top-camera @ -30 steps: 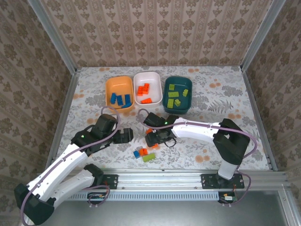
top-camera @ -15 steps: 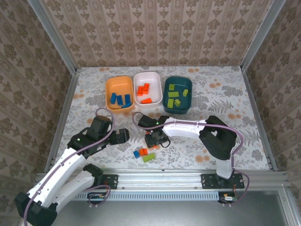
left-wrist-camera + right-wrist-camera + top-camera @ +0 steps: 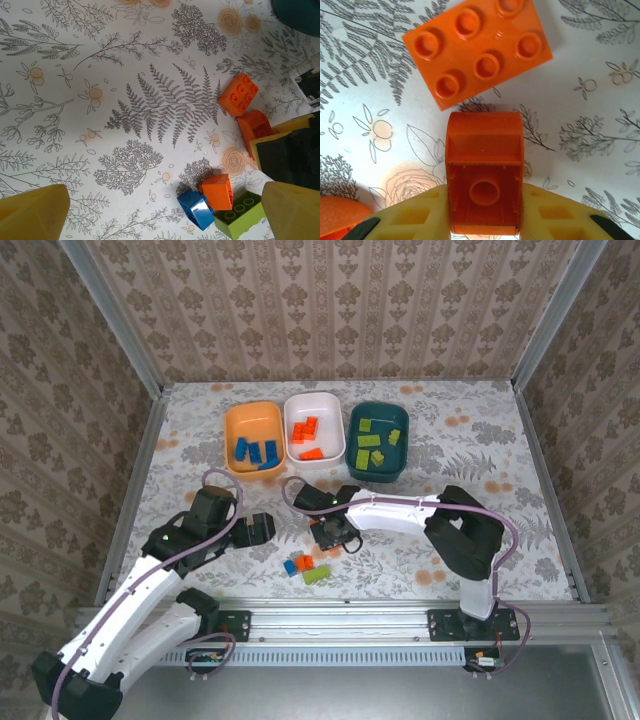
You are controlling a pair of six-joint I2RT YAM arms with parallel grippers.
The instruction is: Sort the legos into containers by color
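Observation:
My right gripper (image 3: pixel 485 194) is shut on an orange lego (image 3: pixel 485 170) lying upside down on the table, one yellow finger (image 3: pixel 415 217) on each side. Just beyond it lies a studded orange lego (image 3: pixel 477 50). In the top view that gripper (image 3: pixel 338 533) is low at the table's middle front. My left gripper (image 3: pixel 165 220) is open over bare table, left of a cluster made of a blue lego (image 3: pixel 197 209), an orange lego (image 3: pixel 218 191) and a lime green lego (image 3: pixel 239 214). The orange tub (image 3: pixel 240 420), white tub (image 3: pixel 312 404) and dark teal tub (image 3: pixel 375 412) stand in a row behind.
The orange tub holds blue legos, the white tub orange ones, the teal tub green ones. The loose cluster (image 3: pixel 304 567) lies near the front rail, between the two grippers. Another orange piece (image 3: pixel 335 215) shows at the right wrist view's lower left. Papered walls close in the table.
The right arm's elbow has swung left and folded in while its gripper stayed low over the orange legos. The left gripper has drawn back slightly to the left.

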